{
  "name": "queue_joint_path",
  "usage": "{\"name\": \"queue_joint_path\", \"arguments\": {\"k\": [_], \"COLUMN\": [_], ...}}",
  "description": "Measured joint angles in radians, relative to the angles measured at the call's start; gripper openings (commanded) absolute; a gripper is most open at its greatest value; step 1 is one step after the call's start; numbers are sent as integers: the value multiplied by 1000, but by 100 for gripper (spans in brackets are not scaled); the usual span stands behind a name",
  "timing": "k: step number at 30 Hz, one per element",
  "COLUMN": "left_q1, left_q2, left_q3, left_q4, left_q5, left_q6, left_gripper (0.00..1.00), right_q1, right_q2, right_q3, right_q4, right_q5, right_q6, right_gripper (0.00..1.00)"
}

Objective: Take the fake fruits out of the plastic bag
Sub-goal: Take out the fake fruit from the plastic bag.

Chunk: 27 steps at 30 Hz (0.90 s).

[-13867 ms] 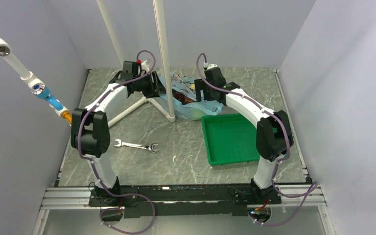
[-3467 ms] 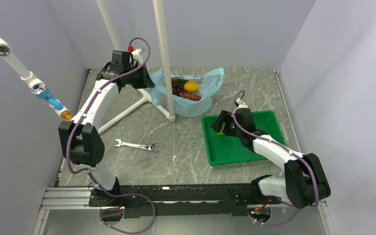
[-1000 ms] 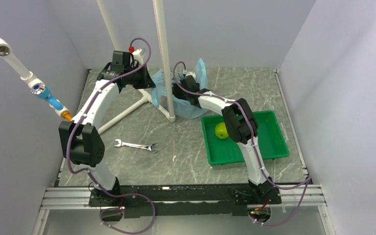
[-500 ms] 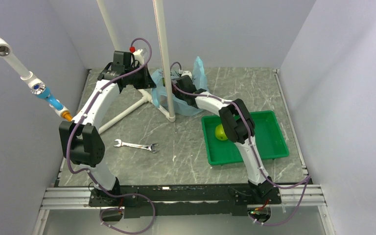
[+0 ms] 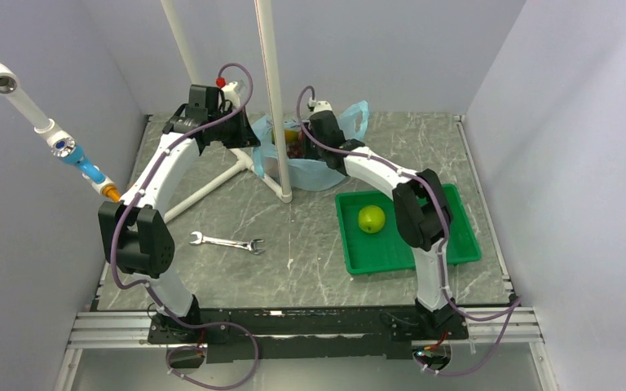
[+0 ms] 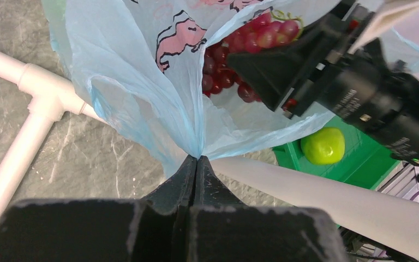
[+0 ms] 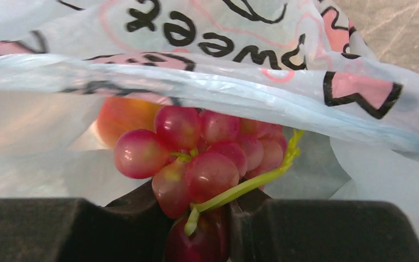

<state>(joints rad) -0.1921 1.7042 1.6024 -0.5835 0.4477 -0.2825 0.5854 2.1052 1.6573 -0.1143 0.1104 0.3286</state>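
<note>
Grapes [image 7: 207,158] | inside bag [image 5: 326,175], far centre | right gripper [image 7: 196,218] back from tray [image 5: 448,244], now pinching the bunch | left gripper [image 6: 196,162] pressed together on bag rim | apple [image 5: 371,218] already in tray, right | judged: second fruit ready to lift out

- plastic bag [image 6: 142,82]: thin translucent light-blue film, crinkled, faint sheen, with pink and black print
- grape bunch [image 7: 207,153]: smooth, glossy red plastic berries on a duller green stem
- green apple [image 5: 371,218]: smooth, glossy skin
- tray [image 5: 375,252]: rigid green plastic, smooth, low sheen
- table [image 5: 310,252]: grey marbled stone-look top, matt
- wrench [image 5: 227,242]: bright bare metal
- pipe frame [image 6: 38,87]: smooth white plastic
- left gripper [image 6: 197,161]: matt black, finely grained
- right gripper [image 7: 196,213]: matt black
</note>
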Motion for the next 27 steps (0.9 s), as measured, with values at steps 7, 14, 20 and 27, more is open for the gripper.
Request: {"name": "queue_joint_path", "arguments": {"k": [7,14,20,27], "left_q1": [-4,-4,-5,-13], "left_q2": [0,0,0,0], "left_q3": [0,0,0,0], "left_q4": [0,0,0,0], "left_q5": [0,0,0,-1], "left_q6": [0,0,0,0], "left_gripper": [0,0,0,0], "right_q1": [0,0,0,-3], "right_q2": [-130,-242,-322,-423], "right_q3": [-72,-116,-115,-129], "right_q4": [3,-6,-10,-19], "right_q5": [-50,-90,-97,-119], "right_q6": [-12,-23,-33,-35], "right_gripper": [0,0,0,0]}}
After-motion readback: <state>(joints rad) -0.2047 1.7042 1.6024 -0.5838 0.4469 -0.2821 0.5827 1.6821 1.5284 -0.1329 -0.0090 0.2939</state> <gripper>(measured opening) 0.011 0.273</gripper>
